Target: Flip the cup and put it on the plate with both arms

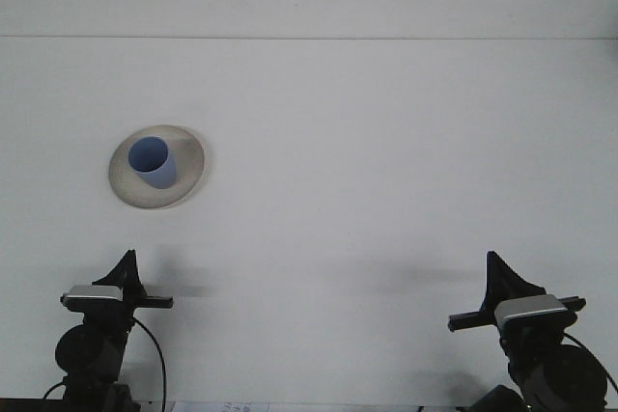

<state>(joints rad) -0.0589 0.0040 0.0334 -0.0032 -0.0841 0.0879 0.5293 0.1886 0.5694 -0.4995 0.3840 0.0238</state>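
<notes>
One blue cup, one plate, one white table, two end effectors: left, right

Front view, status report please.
Left arm low, right arm raised, both at near edge, nothing held. Blue cup upright, mouth up, on plate. Nothing between arms and cup.

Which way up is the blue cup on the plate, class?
Upright. The blue cup stands on the plate with its open mouth facing up, so the round rim and inside show. Both grippers are well clear of it.
</notes>
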